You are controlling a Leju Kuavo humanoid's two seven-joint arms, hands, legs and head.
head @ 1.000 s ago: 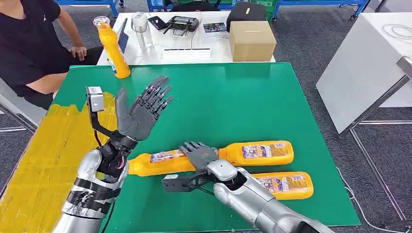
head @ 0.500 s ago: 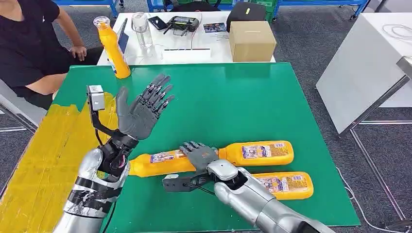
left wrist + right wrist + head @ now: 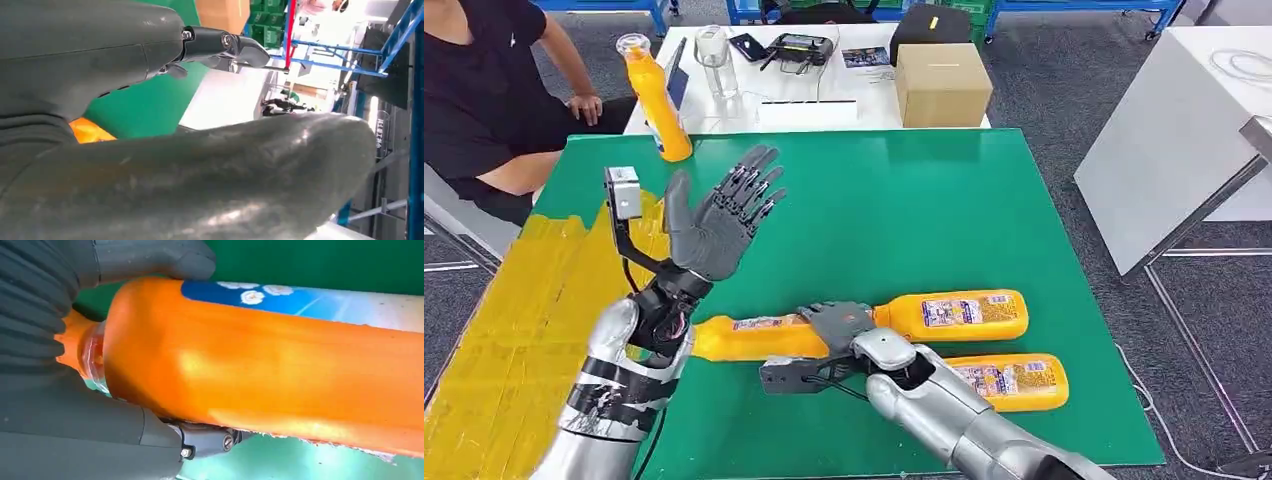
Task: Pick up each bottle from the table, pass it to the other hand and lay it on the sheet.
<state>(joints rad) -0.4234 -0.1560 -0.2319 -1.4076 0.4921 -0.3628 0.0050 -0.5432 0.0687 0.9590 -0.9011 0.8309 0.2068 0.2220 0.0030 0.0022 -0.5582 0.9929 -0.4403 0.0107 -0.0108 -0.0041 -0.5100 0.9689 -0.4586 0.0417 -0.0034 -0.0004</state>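
Observation:
Three orange bottles lie near the front of the green table: a left one, a middle one and a front one. A fourth bottle stands upright at the back left corner. My right hand lies over the spot where the left and middle bottles meet. In the right wrist view its fingers and palm wrap an orange bottle near its base; which of the two I cannot tell. My left hand is raised above the table, palm up, fingers spread, holding nothing.
The yellow sheet covers the table's left side. A seated person is at the back left. Behind stands a white table with a cardboard box, a clear cup and devices. Another white table is at right.
My left hand has drifted slightly up and to the right, still spread. My right hand has settled a little lower on the bottle. The bottles have hardly moved.

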